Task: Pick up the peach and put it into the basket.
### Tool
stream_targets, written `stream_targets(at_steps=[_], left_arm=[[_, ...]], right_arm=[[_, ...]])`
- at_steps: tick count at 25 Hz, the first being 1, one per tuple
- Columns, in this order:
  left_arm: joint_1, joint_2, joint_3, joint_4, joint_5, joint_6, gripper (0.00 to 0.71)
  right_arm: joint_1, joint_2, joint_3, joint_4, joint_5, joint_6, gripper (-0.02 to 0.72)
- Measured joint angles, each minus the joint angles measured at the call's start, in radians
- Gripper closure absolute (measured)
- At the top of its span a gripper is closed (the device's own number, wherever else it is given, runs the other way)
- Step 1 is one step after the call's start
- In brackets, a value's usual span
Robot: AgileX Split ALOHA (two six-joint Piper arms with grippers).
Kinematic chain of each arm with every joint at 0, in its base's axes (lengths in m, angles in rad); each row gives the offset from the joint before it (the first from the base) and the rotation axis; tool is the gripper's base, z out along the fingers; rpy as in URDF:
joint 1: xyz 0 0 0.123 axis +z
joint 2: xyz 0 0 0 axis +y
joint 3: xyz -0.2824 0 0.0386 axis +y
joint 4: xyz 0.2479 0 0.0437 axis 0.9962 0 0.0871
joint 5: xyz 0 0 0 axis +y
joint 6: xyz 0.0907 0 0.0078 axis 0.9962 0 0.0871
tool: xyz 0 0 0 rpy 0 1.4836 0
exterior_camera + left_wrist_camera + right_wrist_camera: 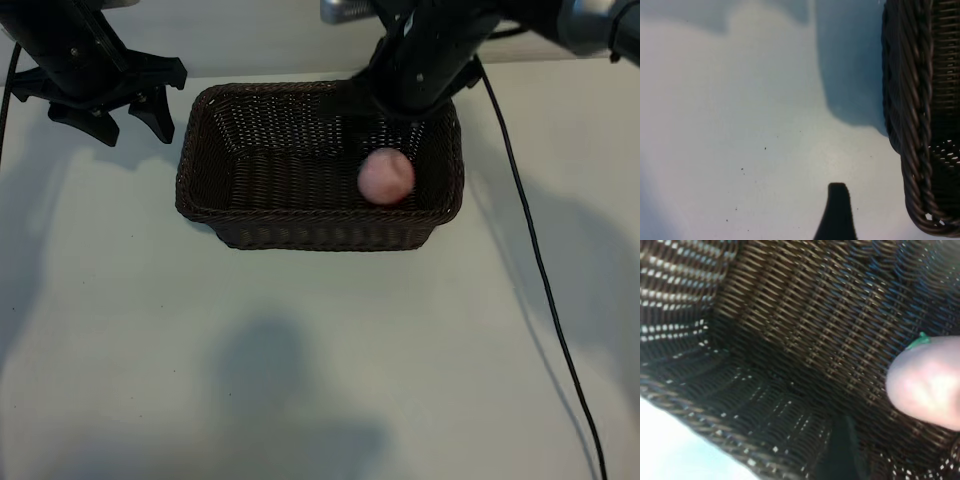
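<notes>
- Exterior view, nearest the camera: the bare white table fills the lower frame, with soft shadows lying on it.
- Above centre sits the basket, long side facing the camera.
- There's the peach, inside the basket at its right end. It is blurred, close to the front wall and below the arm.
- The right arm leans in from the upper right over the basket's far rim, and its own bulk hides its fingertips here.
- A black cable trails down the right side of the table.
- Upper left: the left gripper hangs just off the basket's left end with jaws spread and nothing between them.
- Left wrist view: one dark finger pokes up at bottom centre over the speckled tabletop. The basket's braided rim runs down the right edge, apart from the finger.
- Right wrist view: looking into the weave, the right gripper shows as a single dark finger at bottom centre.
- The peach sits at the right edge, green stem up and clear of that finger. The tool is released and grips nothing.
</notes>
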Motion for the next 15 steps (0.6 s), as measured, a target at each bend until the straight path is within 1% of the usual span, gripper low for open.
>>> stream_targets(at_steps=[2, 5, 7, 8, 15], left_arm=[[0.0, 0.0, 0.0, 0.0, 0.0, 0.0, 0.113], [0.0, 0.0, 0.0, 0.0, 0.0, 0.0, 0.113], [0.0, 0.0, 0.0, 0.0, 0.0, 0.0, 0.113], [0.0, 0.0, 0.0, 0.0, 0.0, 0.0, 0.113], [0.0, 0.0, 0.0, 0.0, 0.0, -0.006, 0.113]], right_arm=[[0.0, 0.0, -0.053, -0.024, 0.069, 0.013, 0.143], [-0.006, 0.0, -0.132, -0.115, 0.177, 0.058, 0.158], [-0.023, -0.001, -0.167, -0.17, 0.195, 0.082, 0.169], [-0.036, -0.003, -0.173, -0.182, 0.199, 0.088, 0.171], [-0.14, -0.003, -0.178, -0.152, 0.208, 0.101, 0.176]])
